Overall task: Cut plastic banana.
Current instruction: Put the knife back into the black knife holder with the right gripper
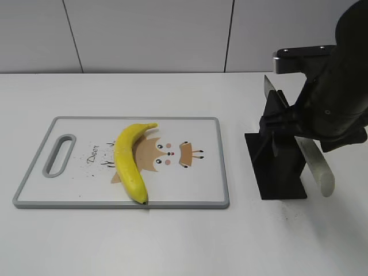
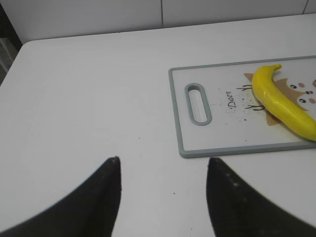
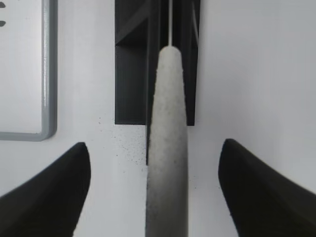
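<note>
The plastic banana [image 1: 129,161] lies whole on a white cutting board [image 1: 34,172], stem toward the back; it also shows in the left wrist view [image 2: 281,101]. A knife with a grey handle [image 1: 319,167] rests in a black stand [image 1: 282,178] to the right of the board. My right gripper [image 3: 154,148] is open, one jaw on each side of the knife handle [image 3: 168,163] with a gap on both sides. My left gripper [image 2: 163,160] is open and empty above bare table, left of the board [image 2: 197,150]; it is out of the exterior view.
The board has a grey rim and a handle slot [image 1: 59,154] at its left end, and a cartoon deer print under the banana. The knife blade [image 1: 268,87] sticks up behind the stand. A white wall runs along the table's far edge.
</note>
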